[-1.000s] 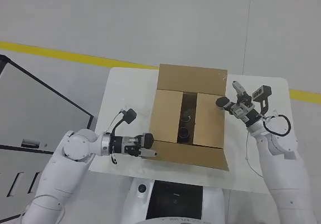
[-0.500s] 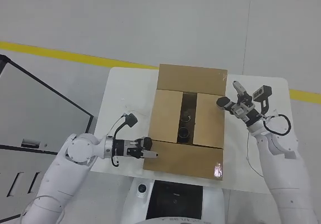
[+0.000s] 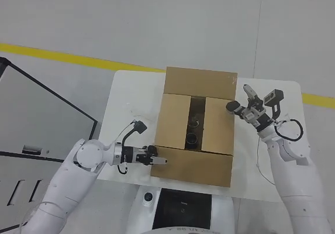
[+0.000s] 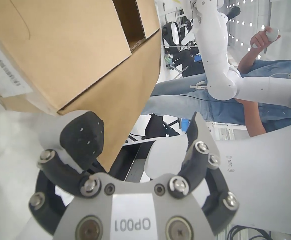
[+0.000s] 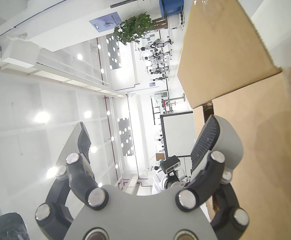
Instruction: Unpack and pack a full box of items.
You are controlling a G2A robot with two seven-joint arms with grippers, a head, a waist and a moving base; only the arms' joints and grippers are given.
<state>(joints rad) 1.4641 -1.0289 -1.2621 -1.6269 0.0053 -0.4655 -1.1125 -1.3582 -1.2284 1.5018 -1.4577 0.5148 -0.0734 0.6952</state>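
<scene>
A brown cardboard box (image 3: 173, 117) stands in the middle of the white table (image 3: 132, 93). Its near and far flaps are turned out. Through the gap between the two side flaps I see dark round items (image 3: 193, 131) inside. My left gripper (image 3: 155, 158) is open at the left corner of the near flap (image 3: 193, 167). In the left wrist view the edge of that flap (image 4: 125, 116) runs between the fingers of this gripper (image 4: 140, 126), close to the black pad (image 4: 81, 138). My right gripper (image 3: 240, 100) is open beside the box's right flap (image 3: 220, 123). In the right wrist view one finger (image 5: 210, 131) lies against the cardboard (image 5: 255, 138).
Bare table surface lies left of the box and at the right (image 3: 284, 93) behind the right arm. A dark-framed panel (image 3: 15, 111) stands off the table to the left. The near flap ends just short of the table's front edge.
The near flap has swung further outward toward the table's front edge, and the left gripper has shifted slightly toward the front with it. The right arm has stayed still.
</scene>
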